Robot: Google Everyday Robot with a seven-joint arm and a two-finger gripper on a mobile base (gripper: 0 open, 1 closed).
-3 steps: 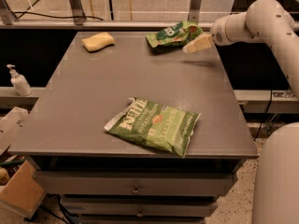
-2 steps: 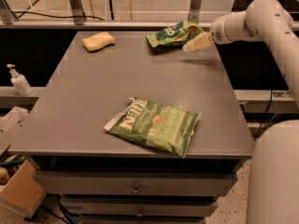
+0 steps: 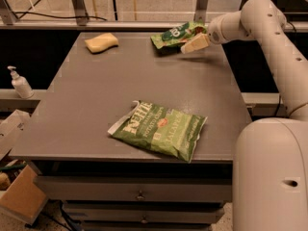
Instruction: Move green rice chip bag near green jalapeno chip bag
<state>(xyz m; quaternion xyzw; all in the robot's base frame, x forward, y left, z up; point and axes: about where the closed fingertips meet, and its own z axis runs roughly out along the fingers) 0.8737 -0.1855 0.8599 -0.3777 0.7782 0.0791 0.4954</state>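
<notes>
The green rice chip bag (image 3: 174, 34) is a small glossy bag with a dark oval logo, at the table's far right edge. My gripper (image 3: 196, 38) is at its right end and open, slightly above the grey table (image 3: 96, 95), with a shadow beneath. The green jalapeno chip bag (image 3: 160, 129), larger and flat with white Kettle lettering, lies near the table's front edge, well apart from the gripper.
A yellow sponge (image 3: 101, 42) lies at the far left of the table. A soap dispenser (image 3: 20, 83) stands on a ledge to the left. A cardboard box (image 3: 21, 196) sits on the floor. My white base (image 3: 269, 177) stands at the table's right front.
The gripper has moved slightly toward the rice chip bag. The jalapeno bag and sponge have not moved.
</notes>
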